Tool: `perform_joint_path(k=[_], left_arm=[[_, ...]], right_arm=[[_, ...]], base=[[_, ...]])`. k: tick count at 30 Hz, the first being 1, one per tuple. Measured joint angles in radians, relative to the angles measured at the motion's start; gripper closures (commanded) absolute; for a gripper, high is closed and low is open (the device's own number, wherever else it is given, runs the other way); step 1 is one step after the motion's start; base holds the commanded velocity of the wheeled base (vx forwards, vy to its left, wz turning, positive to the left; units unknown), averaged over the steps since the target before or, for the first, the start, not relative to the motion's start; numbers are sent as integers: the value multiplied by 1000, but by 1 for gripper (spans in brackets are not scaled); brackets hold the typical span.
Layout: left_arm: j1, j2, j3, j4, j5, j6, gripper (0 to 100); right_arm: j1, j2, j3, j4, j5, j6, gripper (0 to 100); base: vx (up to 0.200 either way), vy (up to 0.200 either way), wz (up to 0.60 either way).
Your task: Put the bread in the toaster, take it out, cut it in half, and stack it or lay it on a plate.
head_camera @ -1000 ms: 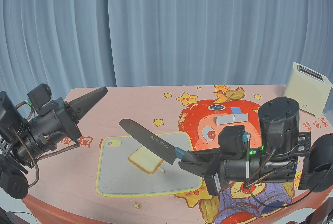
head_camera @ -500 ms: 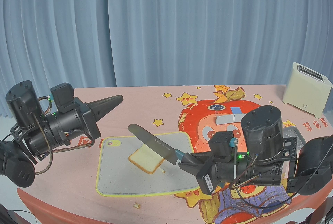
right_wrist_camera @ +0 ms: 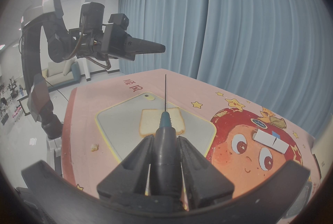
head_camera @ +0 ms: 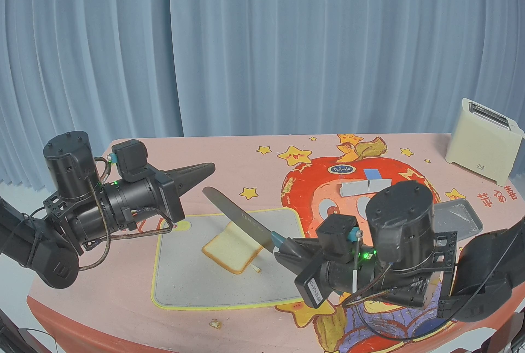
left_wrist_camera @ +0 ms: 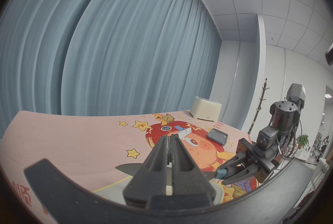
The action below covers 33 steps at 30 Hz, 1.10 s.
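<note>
Front edge: a small brown crumb (head_camera: 216, 323) is seen on the pink printed bench (head_camera: 219, 152).
Right arm: the right gripper (head_camera: 280, 253) is clamped on the teal handle of a grey-bladed knife (head_camera: 238, 216).
Bread: the square white bread slice (head_camera: 232, 251) is laid flat on the grey yellow-rimmed cutting board (head_camera: 180, 277), under the blade.
Left arm: the left gripper (head_camera: 203, 171) is pressed together, near the board's far left corner.
Far right: the cream toaster (head_camera: 484, 141) is stood.

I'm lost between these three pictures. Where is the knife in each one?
Head view: the knife slants across the bread, its handle in the right gripper.
Left wrist view: its dark blade pokes out from behind the left gripper.
Right wrist view: its blade is seen edge-on, sticking straight out over the bread.
Shared landmark: the red cartoon face, in all three.
</note>
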Motion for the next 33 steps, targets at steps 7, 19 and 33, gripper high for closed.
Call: perform_joint_path(k=[7, 19, 33], left_arm=[[-26, 24, -6, 0, 0, 1, 100], [-61, 58, 8, -6, 0, 14, 100], [-79, 166, 12, -97, 7, 59, 100]], right_arm=[[6, 35, 14, -21, -8, -7, 100], [11, 50, 20, -24, -9, -5, 100], [5, 49, 17, -23, -9, -4, 100]], base=[[0, 0, 0], [0, 0, 0], [0, 0, 0]])
